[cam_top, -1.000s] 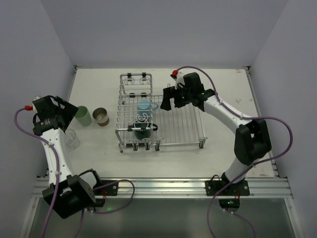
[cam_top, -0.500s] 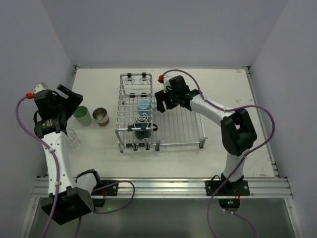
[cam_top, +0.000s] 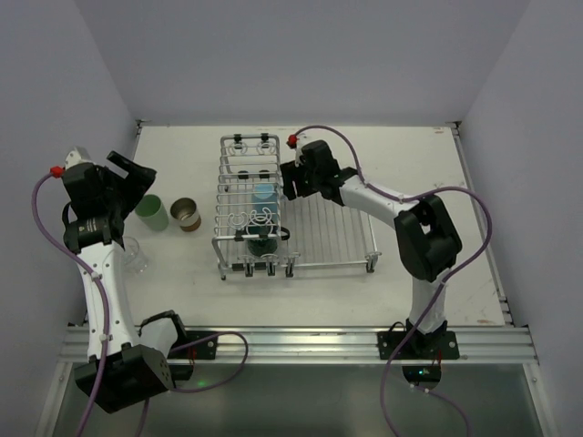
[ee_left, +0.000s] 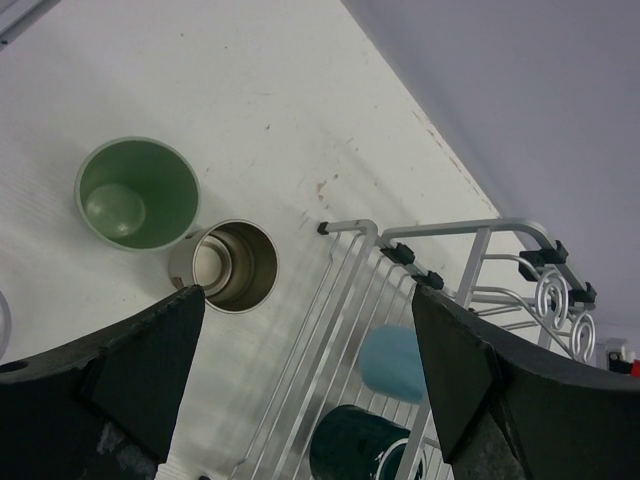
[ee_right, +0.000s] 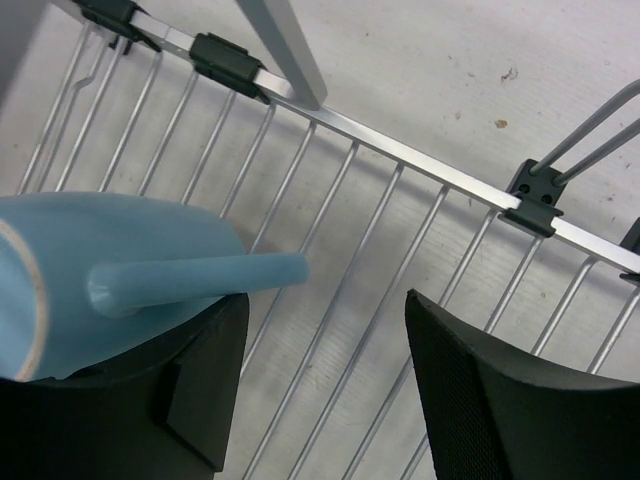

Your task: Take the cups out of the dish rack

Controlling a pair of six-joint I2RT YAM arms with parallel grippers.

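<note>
— How many cups are there, and where do they stand?

— Five. Three are on the table (cam_top: 410, 155) to the left of the rack (cam_top: 337, 228): nearest is one clear glass (cam_top: 134, 258), and a little farther back one green cup (cam_top: 153, 213) and one brown cup (cam_top: 187, 215) stand side by side, mouths up. Two are in the rack's left part: one dark teal cup (cam_top: 262, 242) at the near end and one light-blue mug (cam_top: 266, 193) behind it.

— And the two grippers?

— The left gripper (ee_left: 307, 295) hangs above the green and brown cups, jaws wide apart, holding nothing. The right gripper (ee_right: 326, 298) is down at the blue mug; its jaws are apart, with only rack wires and the tip of the mug's handle in the gap between them. The mug stands on end against one finger, its handle (ee_right: 200, 280) just above that finger, pointing into the gap.
</note>
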